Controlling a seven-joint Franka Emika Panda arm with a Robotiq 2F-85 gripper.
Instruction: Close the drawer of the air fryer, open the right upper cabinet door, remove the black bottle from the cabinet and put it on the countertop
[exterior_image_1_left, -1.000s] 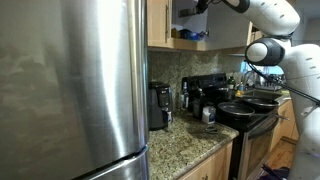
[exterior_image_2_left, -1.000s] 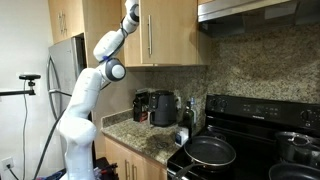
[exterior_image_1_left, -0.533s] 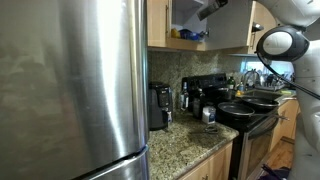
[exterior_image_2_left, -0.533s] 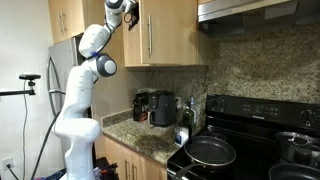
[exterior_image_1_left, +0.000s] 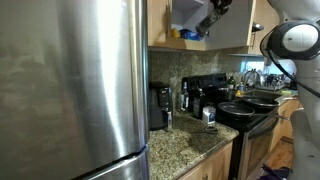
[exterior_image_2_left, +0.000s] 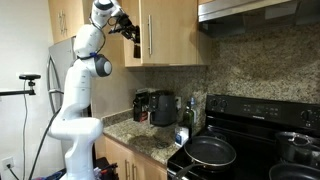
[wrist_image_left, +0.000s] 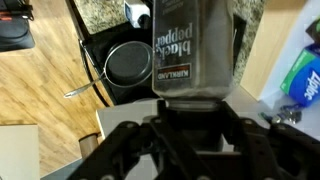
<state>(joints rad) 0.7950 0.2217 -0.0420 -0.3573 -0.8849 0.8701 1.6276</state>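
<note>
Gripping black bottle (wrist_image_left: 192, 50) in tool (wrist_image_left: 192, 108), jaws closed on its sides. Positioned high at mouth of open cabinet (exterior_image_1_left: 185, 14), well above speckled tabletop (exterior_image_1_left: 190, 145).

you're in a kitchen: a tall stainless fridge (exterior_image_1_left: 70, 80) fills the near side, next to a white wall (exterior_image_2_left: 20, 50). a speckled granite backsplash (exterior_image_2_left: 250, 65) sits under a steel range hood (exterior_image_2_left: 255, 10). a black stove (exterior_image_2_left: 250, 108) carries dark pans (exterior_image_2_left: 210, 152), and the floor (wrist_image_left: 40, 90) is wood plank.

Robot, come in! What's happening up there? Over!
Gripper shut on black bottle. Bottle up by the open cabinet, not yet on countertop. Frying pan on stove seen below.
</note>
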